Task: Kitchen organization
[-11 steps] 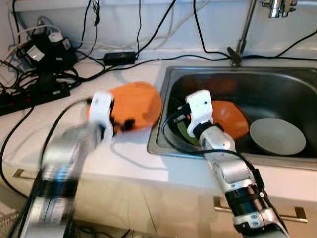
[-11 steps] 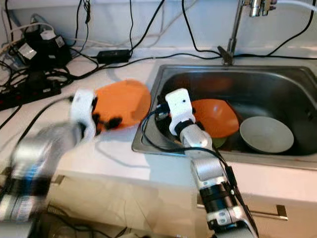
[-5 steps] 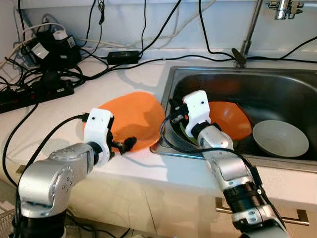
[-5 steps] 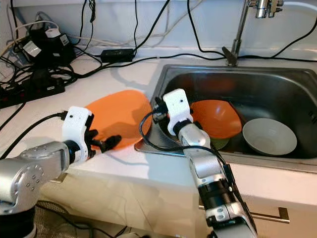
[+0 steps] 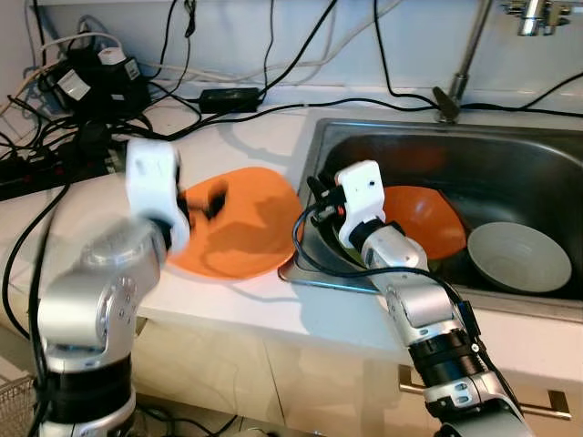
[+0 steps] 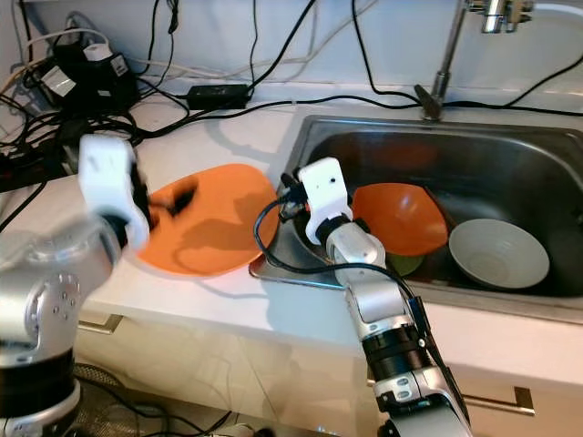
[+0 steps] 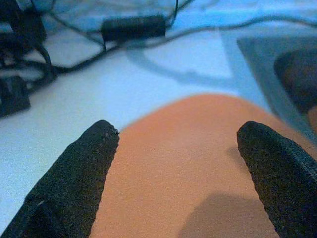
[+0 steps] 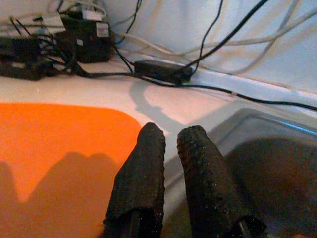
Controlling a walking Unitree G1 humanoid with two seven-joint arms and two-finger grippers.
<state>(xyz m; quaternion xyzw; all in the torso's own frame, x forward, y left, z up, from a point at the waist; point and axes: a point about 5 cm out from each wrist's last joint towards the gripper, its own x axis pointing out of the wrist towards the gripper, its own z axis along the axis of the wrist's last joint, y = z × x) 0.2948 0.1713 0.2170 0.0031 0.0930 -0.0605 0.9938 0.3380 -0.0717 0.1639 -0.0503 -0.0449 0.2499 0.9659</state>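
Since half a second ago the left gripper (image 7: 176, 163) has been lifted off the near rim of the orange plate (image 5: 241, 232) and is now held above it, its fingers (image 7: 81, 171) spread wide apart and empty. The plate is left flat on the white counter (image 5: 246, 137), just beside the sink (image 5: 547, 150). The right gripper (image 8: 171, 148) is poised at the sink's left edge, fingers nearly together, nothing between them. In the basin an orange bowl (image 5: 424, 218) and a grey bowl (image 5: 519, 257) are seen. Cables (image 5: 82, 82) are tangled farther back.

Silver jointed arms, white boxy wrist housings, looping black cables, textured long black fingers (image 7: 79, 178)
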